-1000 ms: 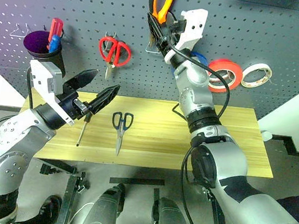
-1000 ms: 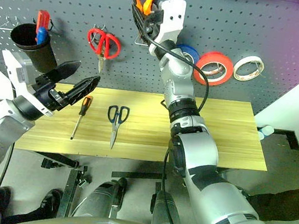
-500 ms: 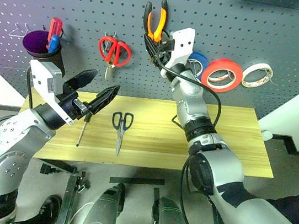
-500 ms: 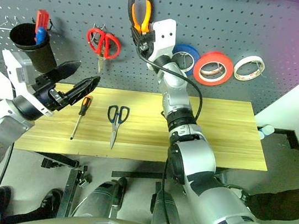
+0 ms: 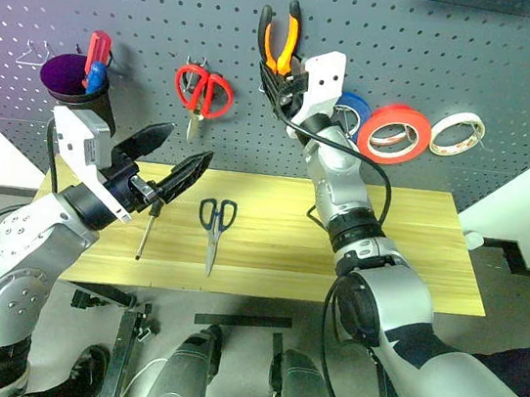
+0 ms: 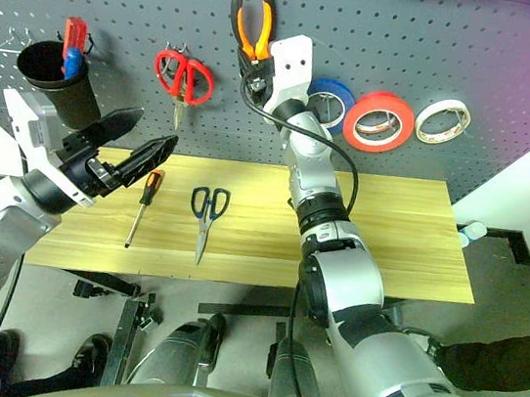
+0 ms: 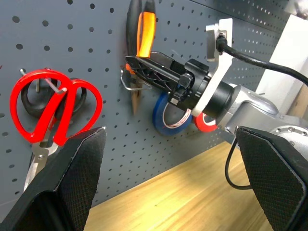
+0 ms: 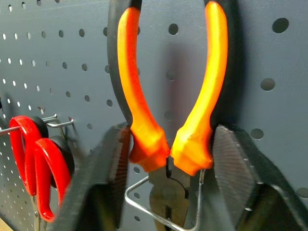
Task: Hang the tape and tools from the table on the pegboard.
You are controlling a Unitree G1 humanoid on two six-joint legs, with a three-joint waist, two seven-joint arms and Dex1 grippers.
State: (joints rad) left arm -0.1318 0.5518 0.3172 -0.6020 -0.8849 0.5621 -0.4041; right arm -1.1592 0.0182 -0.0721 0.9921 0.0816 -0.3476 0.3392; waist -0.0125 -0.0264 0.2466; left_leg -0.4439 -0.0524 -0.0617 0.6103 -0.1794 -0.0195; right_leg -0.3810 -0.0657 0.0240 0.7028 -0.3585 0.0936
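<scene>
Light wooden table (image 5: 406, 248), screwdriver (image 5: 147, 229) left, dark-handled scissors (image 5: 215, 226) just beside

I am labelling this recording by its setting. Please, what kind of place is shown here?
Probably a workshop or a tool-bench corner: a dark pegboard with wire hooks holds pliers, red-handled scissors and rolls of tape, above a wooden table where a screwdriver lies.

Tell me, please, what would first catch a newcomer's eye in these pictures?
The orange-and-black pliers stand out high on the dark pegboard, handles up, nose in a wire hook, with the right gripper just below them, jaws either side. Next come the red tape hanging to their right and the dark-blue-handled scissors lying on the table.
</scene>
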